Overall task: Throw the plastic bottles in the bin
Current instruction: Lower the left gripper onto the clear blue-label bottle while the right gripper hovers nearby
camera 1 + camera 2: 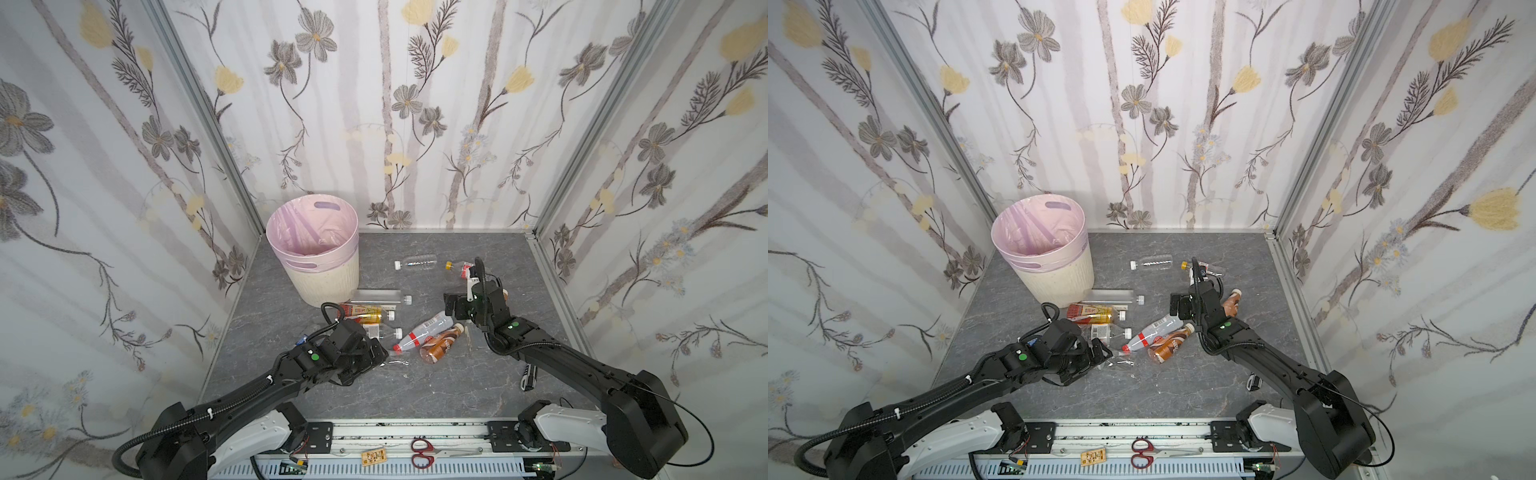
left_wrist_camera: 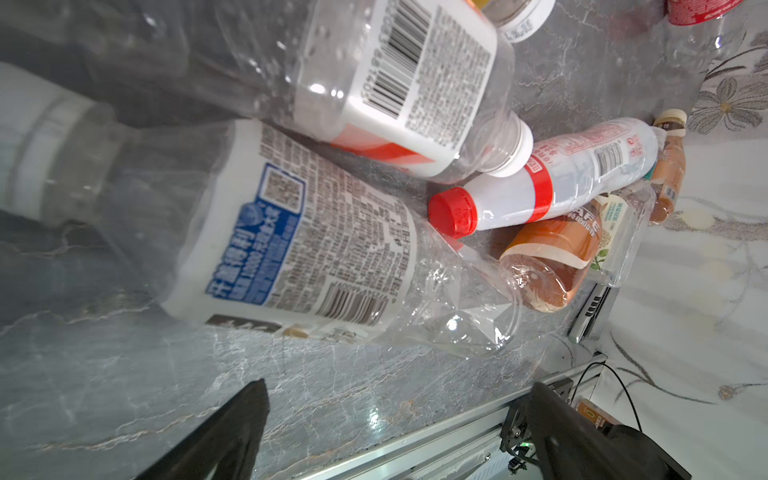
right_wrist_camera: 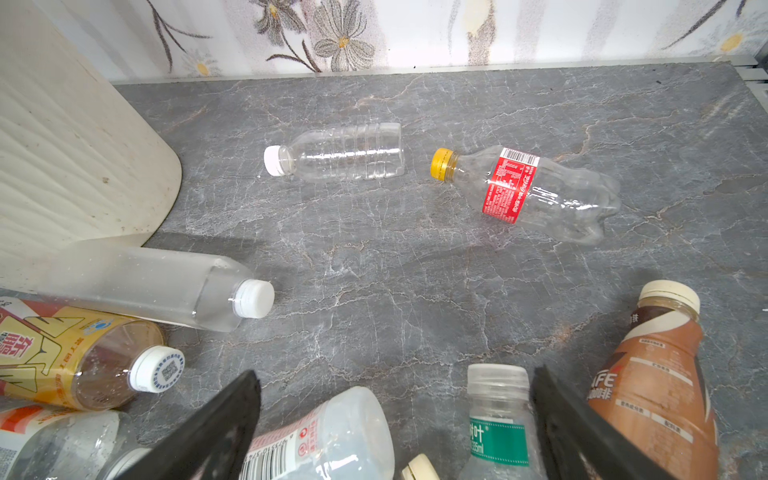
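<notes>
Cream bin, 1 red-capped bottle, 1 yellow-capped bottle

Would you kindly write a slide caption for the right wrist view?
Right pincer open above the grey table, facing a clear bottle and a yellow-capped bottle, with the bin nearby.

Floral-papered walls enclose grey marbled tabletop.
</notes>
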